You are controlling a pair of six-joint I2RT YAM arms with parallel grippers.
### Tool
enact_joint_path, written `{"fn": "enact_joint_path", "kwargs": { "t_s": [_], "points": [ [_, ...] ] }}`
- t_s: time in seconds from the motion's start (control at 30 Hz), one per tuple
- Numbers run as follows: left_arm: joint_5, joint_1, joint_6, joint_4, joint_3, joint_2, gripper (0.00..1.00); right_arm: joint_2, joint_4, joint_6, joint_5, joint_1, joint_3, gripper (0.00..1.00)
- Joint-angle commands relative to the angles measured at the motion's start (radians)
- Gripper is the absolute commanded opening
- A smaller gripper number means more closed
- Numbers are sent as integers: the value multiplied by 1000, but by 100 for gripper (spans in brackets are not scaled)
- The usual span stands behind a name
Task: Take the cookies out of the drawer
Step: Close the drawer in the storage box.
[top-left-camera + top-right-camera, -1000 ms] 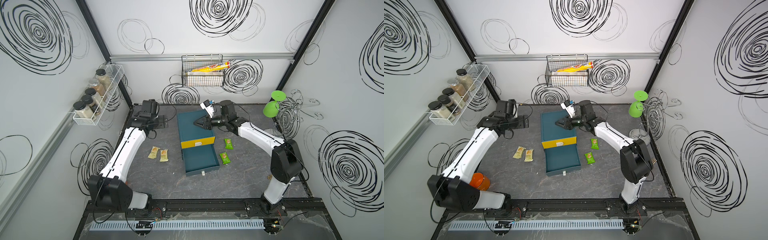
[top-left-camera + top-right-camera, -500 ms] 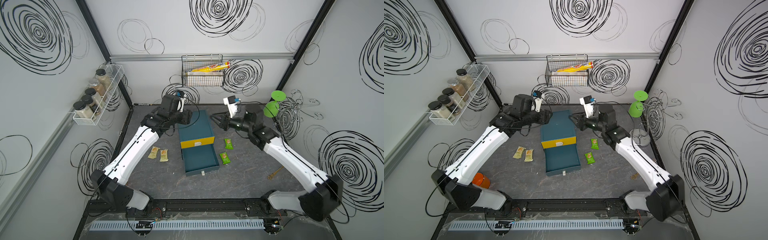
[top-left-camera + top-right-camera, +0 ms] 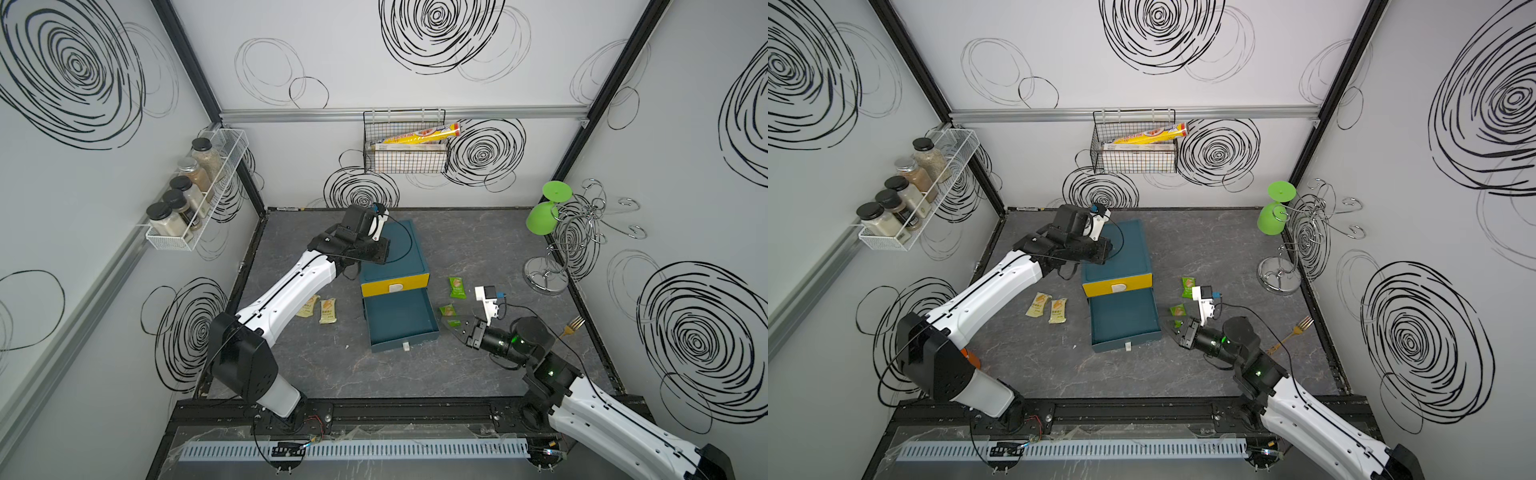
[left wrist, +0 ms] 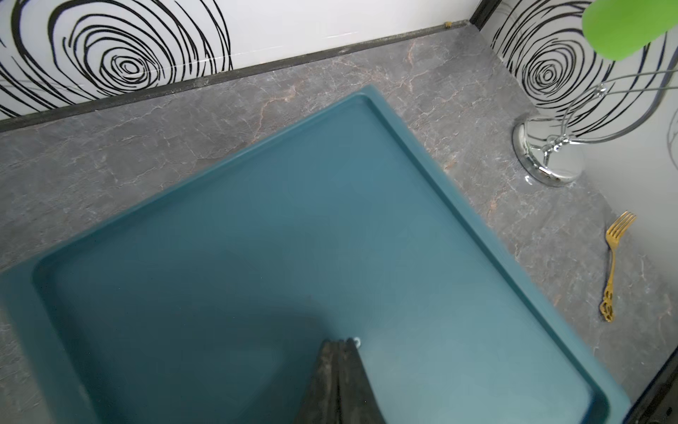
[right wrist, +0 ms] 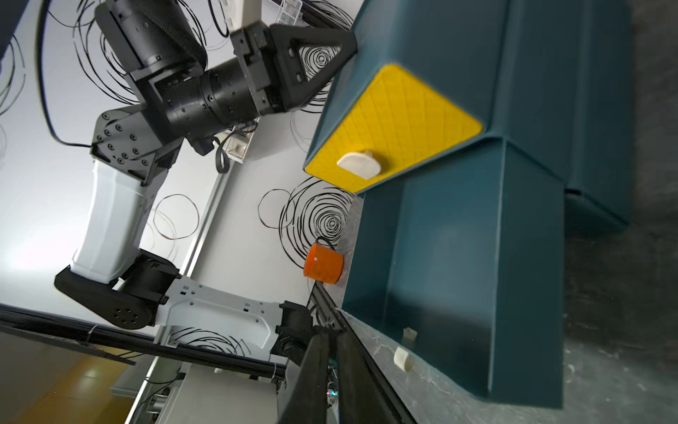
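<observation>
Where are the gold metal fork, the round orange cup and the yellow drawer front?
gold metal fork point(image 4: 610, 268): left wrist view, on its handle.
round orange cup point(image 5: 326, 266): right wrist view, on its side wall.
yellow drawer front point(image 5: 400, 117): right wrist view, on the quilted panel.

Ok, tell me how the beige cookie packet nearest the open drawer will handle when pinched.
The beige packet lies flat on the table, so it likely won't roll and offers little edge to pinch. It looks small and thin: probably light, sliding at a nudge. Its wrapper may crinkle.
</observation>
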Motion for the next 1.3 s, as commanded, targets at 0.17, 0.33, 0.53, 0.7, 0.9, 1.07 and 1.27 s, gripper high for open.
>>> {"fn": "enact_joint_path", "kwargs": {
  "t_s": [0.17, 0.33, 0.53, 0.7, 0.9, 1.07, 1.27],
  "points": [
    [62, -10, -25, 98, -118, 16, 6, -19, 251, 171, 315, 294, -149, 7],
    [69, -13, -18, 96, -134, 22, 4, 44, 372, 201, 465, 424, -196, 6],
    [98, -12, -13, 105, -159, 14, 2, 244, 591, 237, 608, 494, -232, 2],
    [108, -12, -17, 120, -189, 1, 1, 480, 809, 272, 670, 512, -216, 2],
    [57, -27, 2, 87, -183, -4, 1, 804, 1113, 348, 730, 572, -187, 2],
    [78, -26, 6, 93, -196, -3, 1, 1126, 1475, 407, 732, 578, -158, 1],
    [91, -26, 8, 98, -215, -5, 0, 1257, 1544, 415, 722, 579, -74, 0]
  ]
}}
